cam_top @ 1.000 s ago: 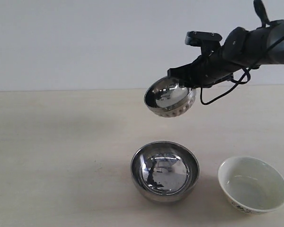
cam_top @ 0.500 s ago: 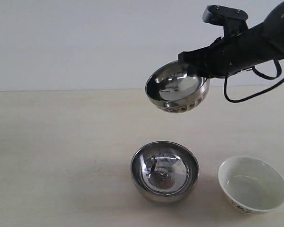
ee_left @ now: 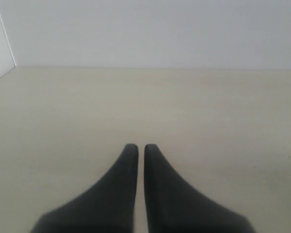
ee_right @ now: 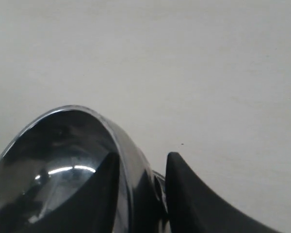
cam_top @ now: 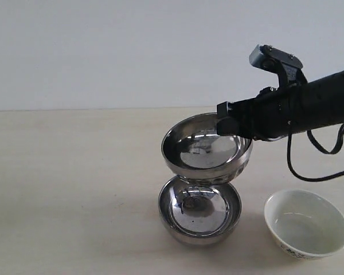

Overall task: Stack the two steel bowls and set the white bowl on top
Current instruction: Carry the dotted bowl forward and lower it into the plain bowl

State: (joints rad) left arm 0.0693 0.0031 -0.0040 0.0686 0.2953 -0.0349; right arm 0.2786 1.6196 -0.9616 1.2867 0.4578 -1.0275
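The lower steel bowl (cam_top: 199, 209) is set on the table (cam_top: 74, 189) in the foreground, right of the middle. The ceramic bowl (cam_top: 306, 223) is placed to its right, near but apart. The upper steel bowl (cam_top: 206, 146) is held in the air just above the lower one's far rim. Contact between the two cannot be told. Its right rim is pinched by the right tool (cam_top: 229, 125), with one finger inside the bowl and one outside.

Pale, light-wood table (cam_top: 69, 189) with a matte, faintly grained surface, meeting a plain white wall (cam_top: 103, 51) along a straight horizontal line. Lighting even and diffuse; shadows soft.
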